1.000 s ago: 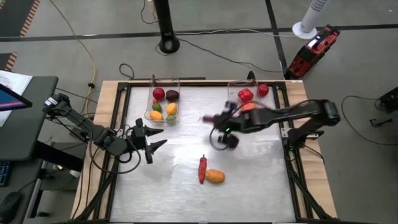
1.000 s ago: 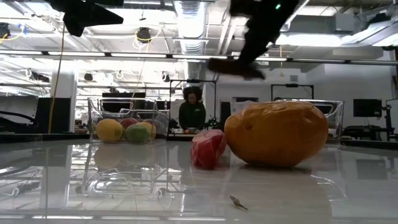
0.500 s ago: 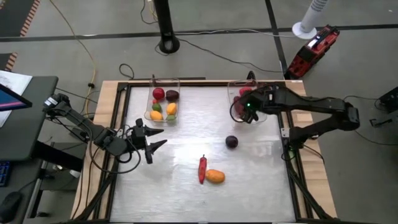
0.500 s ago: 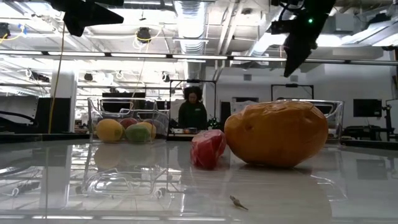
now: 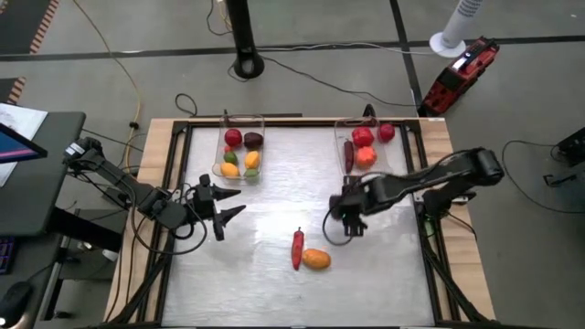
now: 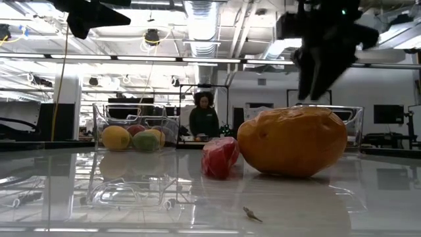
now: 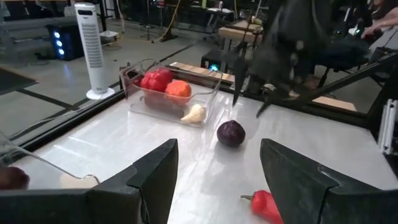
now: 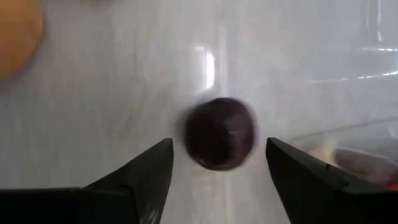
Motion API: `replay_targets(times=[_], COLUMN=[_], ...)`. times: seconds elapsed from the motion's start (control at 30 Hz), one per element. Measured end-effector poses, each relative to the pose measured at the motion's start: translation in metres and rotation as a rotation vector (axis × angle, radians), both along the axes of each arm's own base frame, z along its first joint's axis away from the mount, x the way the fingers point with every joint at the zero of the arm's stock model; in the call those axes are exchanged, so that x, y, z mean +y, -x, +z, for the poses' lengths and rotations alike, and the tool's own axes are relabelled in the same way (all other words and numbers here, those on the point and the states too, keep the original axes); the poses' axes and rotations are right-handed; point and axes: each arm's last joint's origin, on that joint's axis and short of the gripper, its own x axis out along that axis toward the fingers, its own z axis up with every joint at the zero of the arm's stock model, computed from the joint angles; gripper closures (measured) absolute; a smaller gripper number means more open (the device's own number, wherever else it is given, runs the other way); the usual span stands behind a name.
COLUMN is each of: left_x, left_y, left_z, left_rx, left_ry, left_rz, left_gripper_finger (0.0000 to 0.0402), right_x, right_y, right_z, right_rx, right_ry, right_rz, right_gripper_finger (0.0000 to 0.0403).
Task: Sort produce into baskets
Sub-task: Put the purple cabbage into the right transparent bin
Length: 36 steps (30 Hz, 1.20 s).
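Note:
A dark purple round piece of produce lies on the table's middle. My right gripper hovers open just above it, a finger on either side, touching nothing. A red chili and an orange piece lie nearer the front edge. The left basket holds red, dark, yellow, orange and green pieces. The right basket holds red, orange, white and one long dark piece. My left gripper waits open at mid-left.
Both baskets stand along the table's far edge. A red-and-black device and a white fan stand on the floor beyond the far right corner. Bare tabletop lies between the two arms and along the front. A person shows far behind the table.
My right gripper swung from the table's middle to the right basket, opened there, then came back toward the near edge and down over the dark purple round piece. A long dark piece now lies in the right basket.

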Motion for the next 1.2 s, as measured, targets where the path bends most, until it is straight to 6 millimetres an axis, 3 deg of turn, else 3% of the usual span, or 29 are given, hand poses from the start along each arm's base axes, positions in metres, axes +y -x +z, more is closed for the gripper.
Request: replay_targets(times=[0.13,0.4,0.53,0.73,0.87,1.03,1.2], left_x=[0.0,0.0,0.0,0.0,0.0,0.0,0.0], left_y=[0.0,0.0,0.0,0.0,0.0,0.0,0.0], left_z=[0.0,0.0,0.0,0.0,0.0,0.0,0.0], left_rx=[-0.003,0.0,0.002,0.002,0.001,0.001,0.001], left_ry=[0.009,0.007,0.007,0.006,0.007,0.006,0.006], left_rz=[-0.009,-0.011,-0.014,-0.014,-0.014,-0.014,-0.014], left_gripper_finger=[0.0187,0.0187,0.0187,0.0187,0.0187,0.0187,0.0187], right_x=[0.009,0.002,0.0,0.0,0.0,-0.002,-0.022], right_y=[-0.009,-0.021,-0.025,-0.027,-0.025,-0.017,0.015], right_z=[-0.023,-0.057,-0.071,-0.076,-0.058,0.004,0.055], right_rx=[0.084,0.22,0.276,0.286,0.271,0.038,-0.153], right_ry=[0.052,0.156,0.152,0.161,0.142,0.14,0.353], right_rz=[0.027,0.027,0.027,0.031,0.022,-0.016,-0.199], right_gripper_finger=[0.0089,0.0045,0.0055,0.0103,0.0114,0.0114,0.0108])
